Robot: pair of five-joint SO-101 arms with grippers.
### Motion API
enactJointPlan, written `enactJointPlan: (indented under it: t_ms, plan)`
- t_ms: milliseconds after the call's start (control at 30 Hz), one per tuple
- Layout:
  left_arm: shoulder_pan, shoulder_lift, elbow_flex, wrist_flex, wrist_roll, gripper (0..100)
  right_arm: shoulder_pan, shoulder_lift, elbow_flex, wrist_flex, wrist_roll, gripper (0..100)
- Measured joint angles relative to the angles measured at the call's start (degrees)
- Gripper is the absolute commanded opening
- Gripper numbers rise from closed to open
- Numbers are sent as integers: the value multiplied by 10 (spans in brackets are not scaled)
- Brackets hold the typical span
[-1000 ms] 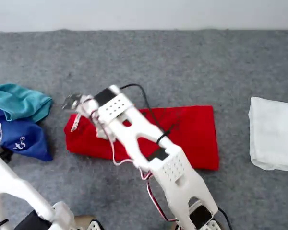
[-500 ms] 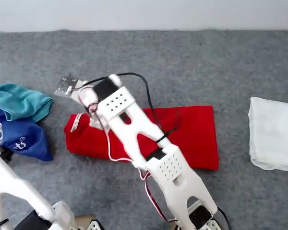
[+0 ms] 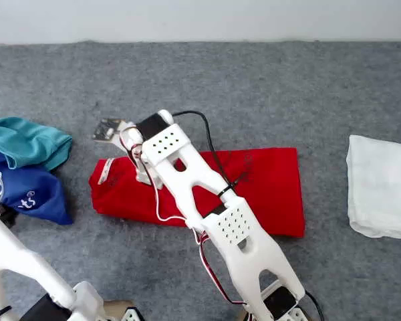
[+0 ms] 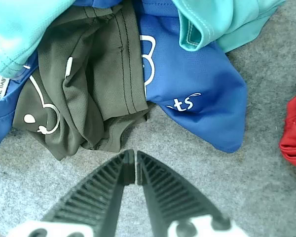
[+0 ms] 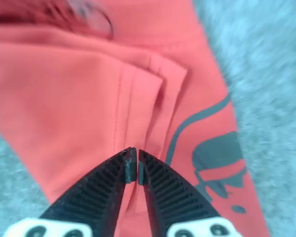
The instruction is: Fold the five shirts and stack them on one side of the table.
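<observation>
The counter (image 3: pixel 267 87) is covered with a grey, rough, carpet-like cloth, and it runs back to a plain white wall (image 3: pixel 200 20).

The right arm (image 3: pixel 214 207) is white with black cables. It comes from the near edge and lies across the red shirt (image 3: pixel 267 187). This shirt is in the middle of the counter, folded into a long flat band, with a small white label (image 3: pixel 105 172) at its left end. In the right wrist view, its cloth shows two stitched hems lying one beside the other and a dark print (image 5: pixel 217 158).

A white shirt (image 3: pixel 381 194) lies folded at the right edge of the counter, well apart from the red one. At the left edge there is a loose heap: a teal shirt (image 3: pixel 23 140) on top of a blue shirt (image 3: pixel 33 194) with white print. In the left wrist view an olive shirt (image 4: pixel 84 89) with a white line drawing sits crumpled between them.

The left arm (image 3: pixel 13 261) stands at the near left corner, beside this heap. The left end effector (image 4: pixel 134 170) has its ribbed jaws pressed together over bare grey cloth, just beside the edge of the olive shirt. The right end effector (image 5: pixel 133 168) also has its jaws pressed together, over the red cloth near the hems. I cannot tell if it touches the cloth.
</observation>
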Motion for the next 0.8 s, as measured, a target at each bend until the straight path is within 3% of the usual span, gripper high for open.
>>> enactJointPlan:
  t_ms: [167, 367, 600, 800]
  plan:
    - [0, 0, 0, 0, 0, 14, -12, -11, -42, 3, -33, 9]
    - [0, 0, 0, 0, 0, 14, 6, -134, 93, 3, -56, 10]
    - [0, 0, 0, 0, 0, 14, 103, -327, 340, 3, -63, 12]
    - [0, 0, 0, 0, 0, 14, 214, -426, 455, 4, -88, 52]
